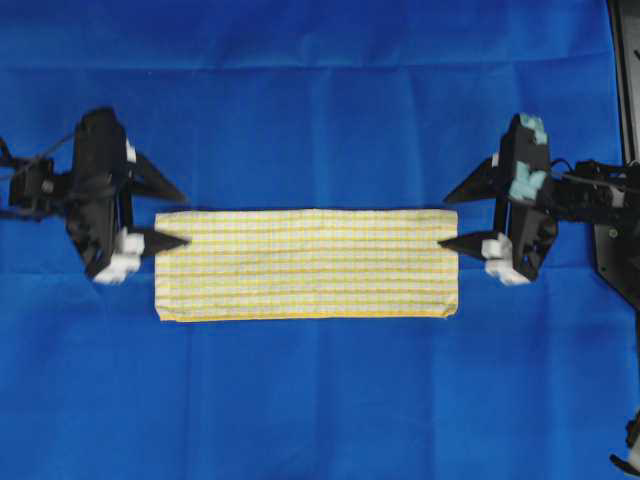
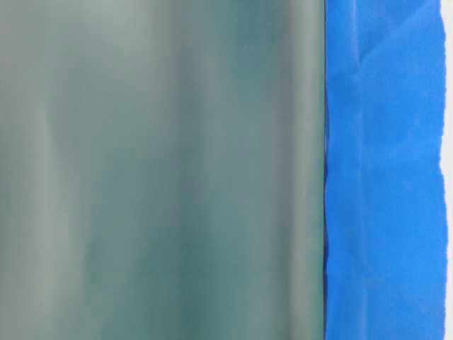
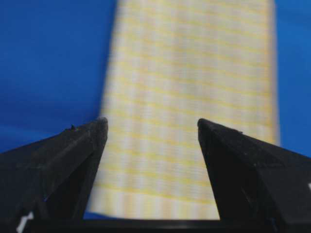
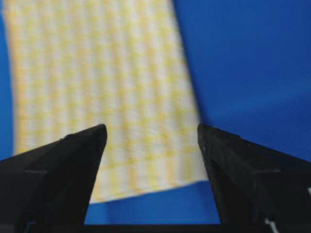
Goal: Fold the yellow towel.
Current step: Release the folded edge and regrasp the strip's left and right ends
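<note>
The yellow towel [image 1: 306, 264] lies flat on the blue cloth as a long narrow strip running left to right, pale yellow and white checks. My left gripper [image 1: 183, 215] is open and empty at the towel's left end, above its far corner. My right gripper [image 1: 445, 217] is open and empty at the towel's right end, above its far corner. In the left wrist view the towel [image 3: 189, 97] stretches away between the spread fingers [image 3: 82, 145]. In the right wrist view the towel [image 4: 97, 87] end edge shows between the fingers [image 4: 228, 155], with blue cloth below it.
The large blue cloth [image 1: 320, 120] covers the whole table, with faint crease lines. A black frame [image 1: 625, 120] stands at the right edge. The table-level view is mostly filled by a blurred grey-green surface [image 2: 156, 170], with blue cloth [image 2: 382, 170] at its right.
</note>
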